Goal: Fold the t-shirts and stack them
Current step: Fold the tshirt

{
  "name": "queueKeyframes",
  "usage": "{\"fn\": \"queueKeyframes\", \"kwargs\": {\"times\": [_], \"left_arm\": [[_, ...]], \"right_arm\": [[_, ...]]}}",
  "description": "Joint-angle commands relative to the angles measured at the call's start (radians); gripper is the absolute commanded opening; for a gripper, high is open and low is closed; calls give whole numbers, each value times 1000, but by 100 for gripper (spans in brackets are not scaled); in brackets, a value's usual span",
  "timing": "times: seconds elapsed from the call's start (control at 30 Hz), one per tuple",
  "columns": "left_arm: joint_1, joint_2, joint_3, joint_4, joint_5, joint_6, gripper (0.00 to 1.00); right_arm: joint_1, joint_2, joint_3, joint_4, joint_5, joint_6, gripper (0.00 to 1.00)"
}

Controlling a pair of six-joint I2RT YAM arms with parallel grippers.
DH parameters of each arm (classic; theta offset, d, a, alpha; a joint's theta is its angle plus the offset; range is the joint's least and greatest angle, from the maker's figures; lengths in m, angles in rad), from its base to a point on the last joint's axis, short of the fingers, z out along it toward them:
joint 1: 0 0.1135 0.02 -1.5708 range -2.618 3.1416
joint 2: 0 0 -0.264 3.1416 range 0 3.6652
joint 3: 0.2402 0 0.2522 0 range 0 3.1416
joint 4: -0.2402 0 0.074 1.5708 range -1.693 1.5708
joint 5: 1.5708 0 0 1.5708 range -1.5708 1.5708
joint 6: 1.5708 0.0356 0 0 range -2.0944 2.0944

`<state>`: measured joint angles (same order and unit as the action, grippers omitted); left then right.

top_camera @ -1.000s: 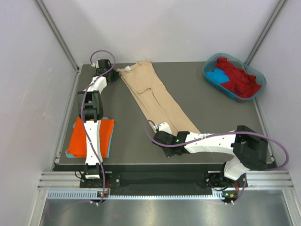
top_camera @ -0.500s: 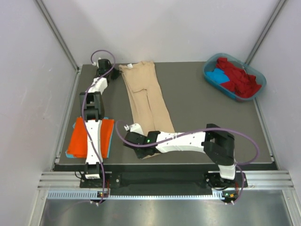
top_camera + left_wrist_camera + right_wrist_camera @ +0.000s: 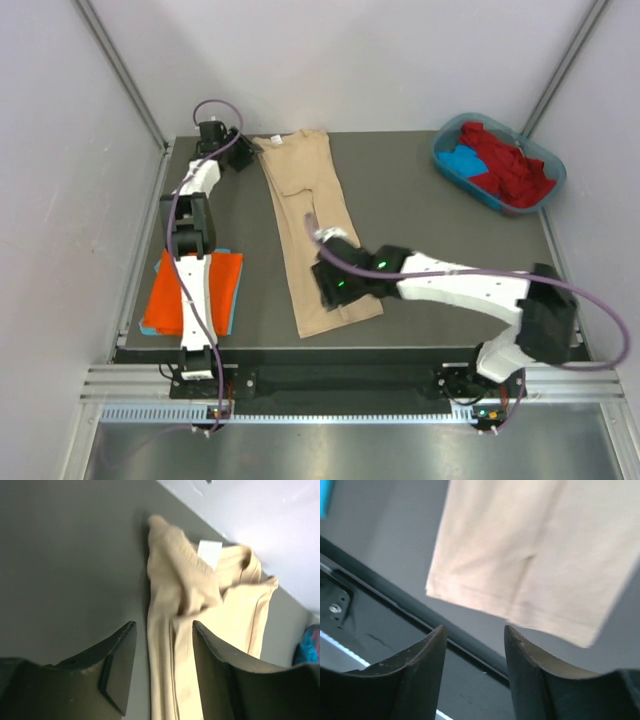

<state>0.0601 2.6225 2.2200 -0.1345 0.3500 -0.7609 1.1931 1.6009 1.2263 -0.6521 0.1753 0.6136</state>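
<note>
The beige t-shirt (image 3: pixel 315 235) lies flat on the dark tabletop (image 3: pixel 450 240). It is folded into one long strip. The strip runs from the far edge, a bit left of the middle, down to the near edge. Its collar end is at the far edge, with a small white label (image 3: pixel 210 547) showing there.

The left gripper (image 3: pixel 163 624) is by the far left corner, just beside the collar end. Its two fingers are apart and there is nothing between them. The cloth lies a little way past the tips.

The right gripper (image 3: pixel 475 628) hangs over the near end of the strip, close to the near edge. Its fingers are apart too, and it holds nothing. The shirt's bottom hem lies just past them.

An orange t-shirt (image 3: pixel 165 298) lies folded at the near left corner, partly under the left arm.

A teal tub (image 3: pixel 440 150) sits in the far right corner. Crumpled red t-shirts (image 3: pixel 510 165) and a bright blue t-shirt (image 3: pixel 462 160) are inside it.
</note>
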Motion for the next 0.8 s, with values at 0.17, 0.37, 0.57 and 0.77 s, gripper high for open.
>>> {"fn": "queueKeyframes", "kwargs": {"times": [0.17, 0.37, 0.57, 0.77], "left_arm": [[24, -349, -153, -313, -112, 136, 55], [-20, -616, -515, -372, -166, 158, 55], [-260, -958, -920, -407, -271, 187, 55], [-498, -1280, -1262, -413, -298, 63, 54]], "right_arm": [[-423, -280, -224, 48, -353, -199, 53], [-631, -239, -286, 52, -464, -278, 54], [-694, -182, -379, 112, -508, -296, 48], [-699, -177, -454, 176, -548, -299, 48]]}}
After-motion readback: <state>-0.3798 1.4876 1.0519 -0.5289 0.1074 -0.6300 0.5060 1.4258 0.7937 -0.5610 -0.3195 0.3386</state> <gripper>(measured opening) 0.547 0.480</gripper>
